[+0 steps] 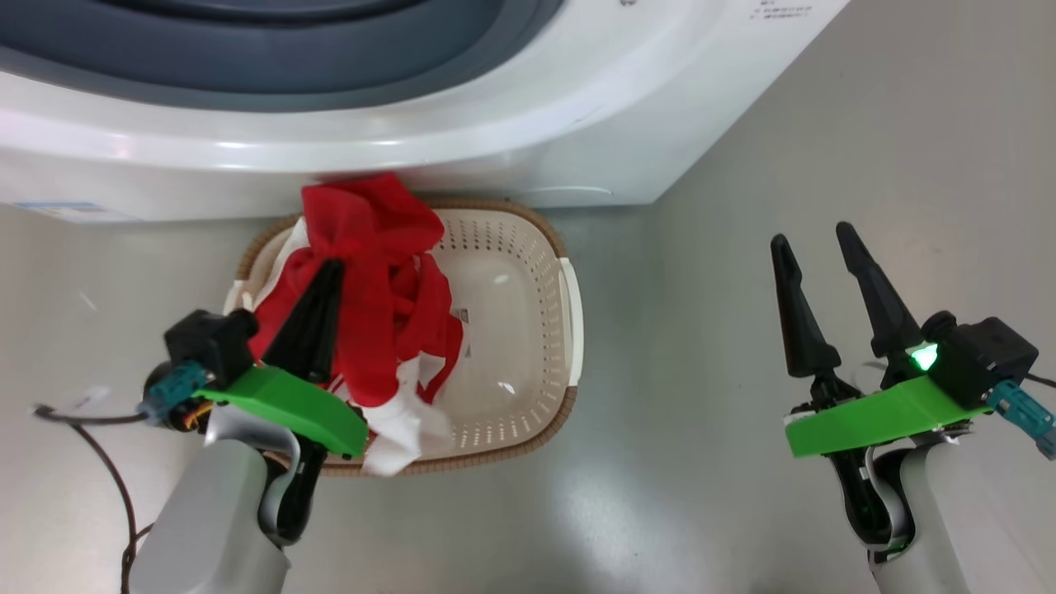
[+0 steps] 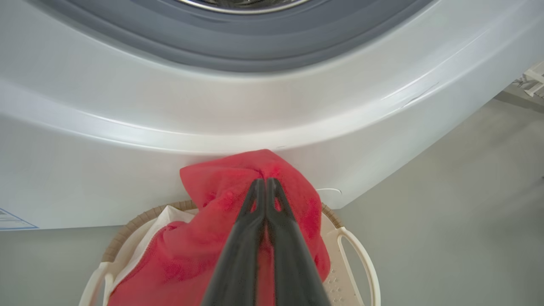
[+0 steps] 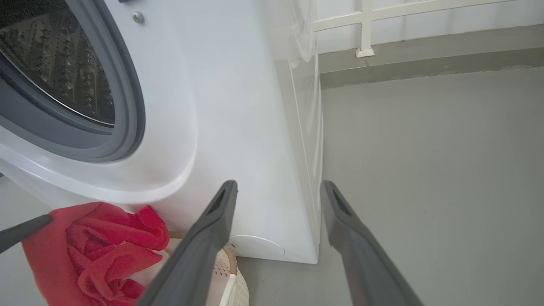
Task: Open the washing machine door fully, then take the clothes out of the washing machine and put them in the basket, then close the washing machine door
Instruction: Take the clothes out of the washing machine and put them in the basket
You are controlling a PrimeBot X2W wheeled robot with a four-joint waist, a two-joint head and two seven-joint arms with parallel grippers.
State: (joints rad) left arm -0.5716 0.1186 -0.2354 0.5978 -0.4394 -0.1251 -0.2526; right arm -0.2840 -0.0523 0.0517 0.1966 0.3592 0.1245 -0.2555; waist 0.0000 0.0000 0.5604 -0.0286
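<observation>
Over the left half of the basket, clothes [image 1: 388, 330]: a bunched red cloth [image 1: 363, 223] with a white cloth [image 1: 408, 429] beneath it; the red top is raised against the lower front of the washing machine; the lower folds hang down into the basket; the white end drapes over the near rim
Left gripper [image 1: 332, 271]: clenched; its two dark fingers are pressed together on the red cloth near its top, pointing toward the machine
Basket [image 1: 528, 247]: cream, with perforated walls and a brown rim; stands on the floor just in front of the machine, its far rim close to the machine's foot; the right half is bare, with a sticker [image 1: 462, 316] on its bottom; a white handle sits on the right side
Washing machine [image 1: 495, 140]: white, on the far side; a grey-blue rubber ring [image 1: 330, 74] surrounds the perforated steel drum [image 3: 63, 76]; a small blue label [image 1: 58, 210] is at the lower left corner and a round cap [image 3: 255, 245] at the lower right
Right gripper [image 1: 812, 234]: released; fingers spread with nothing between them; well apart to the right of the basket, above bare floor
Floor [image 1: 907, 165]: grey and slightly glossy; a dark cable [image 1: 107, 478] trails at the near left beside the left arm
Railing [image 3: 365, 25]: white bars, far right beyond the machine
</observation>
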